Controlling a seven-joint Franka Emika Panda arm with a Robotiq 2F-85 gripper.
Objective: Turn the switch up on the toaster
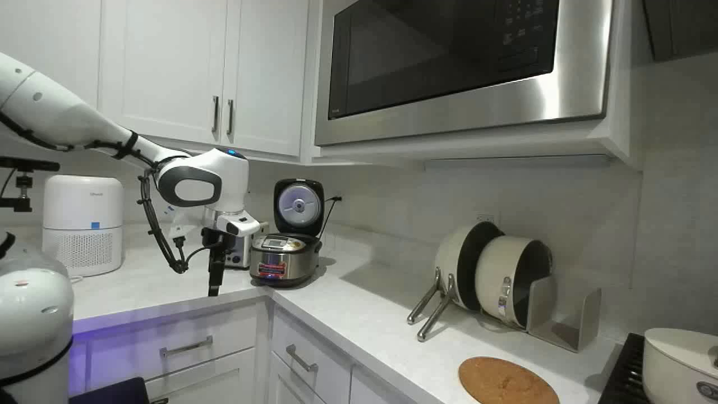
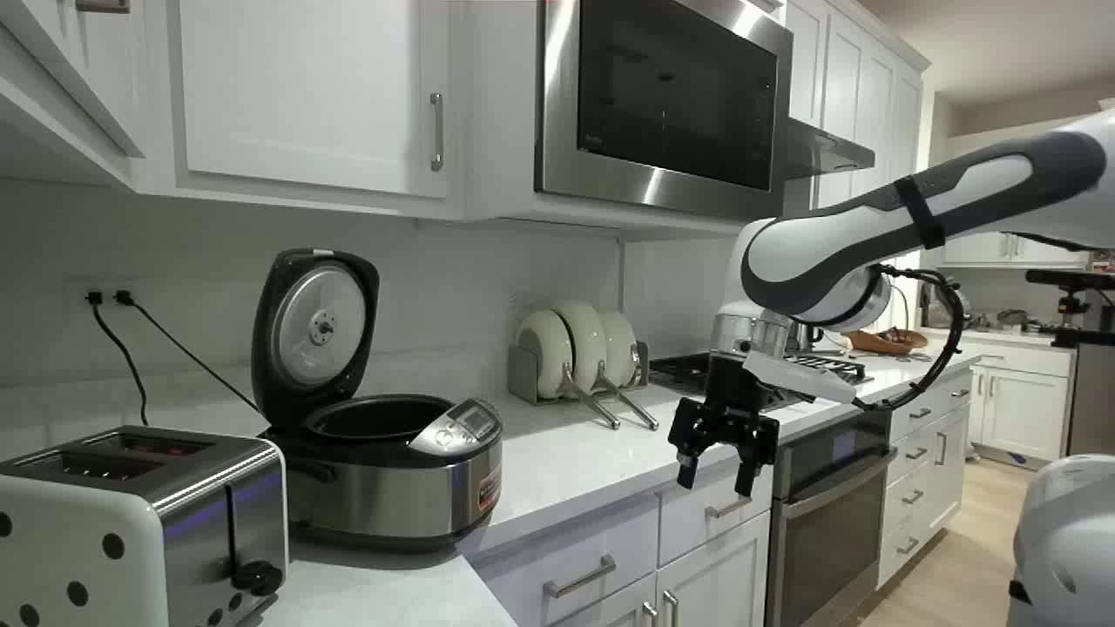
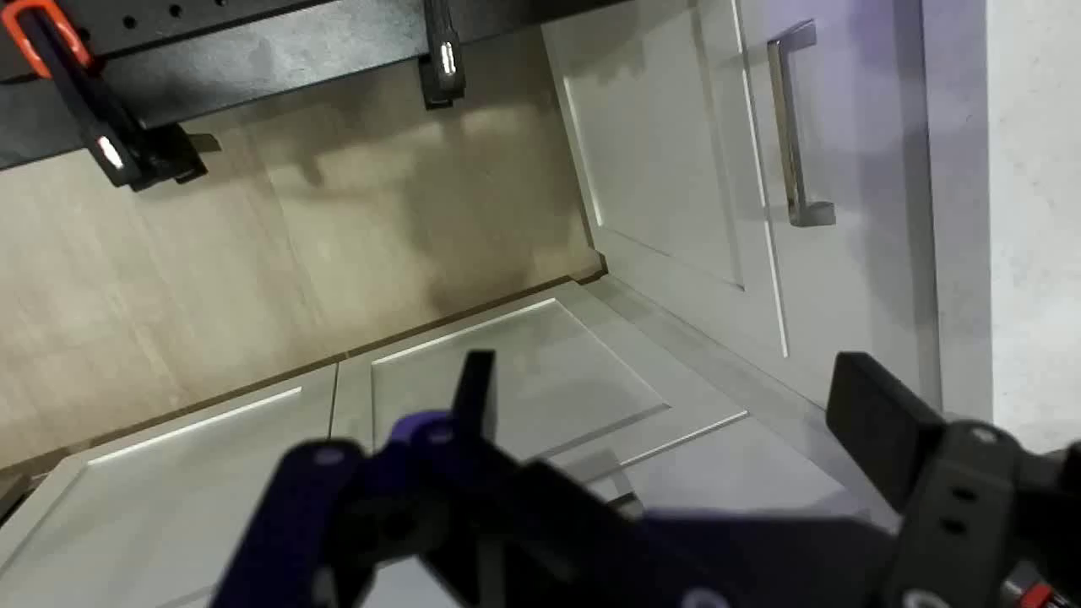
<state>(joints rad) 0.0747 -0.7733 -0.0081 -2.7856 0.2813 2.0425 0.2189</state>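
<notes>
The toaster [image 2: 205, 522] stands on the counter at the lower left of an exterior view. It has a silver front, a pale side with dark dots and two slots on top. A black lever knob [image 2: 259, 577] sits near the low end of the vertical slot in its front. In an exterior view the toaster [image 1: 240, 255] is mostly hidden behind my gripper [image 1: 214, 283]. My gripper [image 2: 716, 479] points down, open and empty, well apart from the toaster. In the wrist view the fingertips [image 3: 667, 376] are wide apart over the lower cabinets; the toaster is out of view there.
A rice cooker [image 2: 392, 505] with its lid up stands beside the toaster. A white appliance [image 1: 83, 224] stands farther along the counter [image 1: 162, 292]. Pans [image 1: 507, 275] stand in a rack. Upper cabinets [image 2: 305, 96] and a microwave [image 2: 679, 96] hang above the counter.
</notes>
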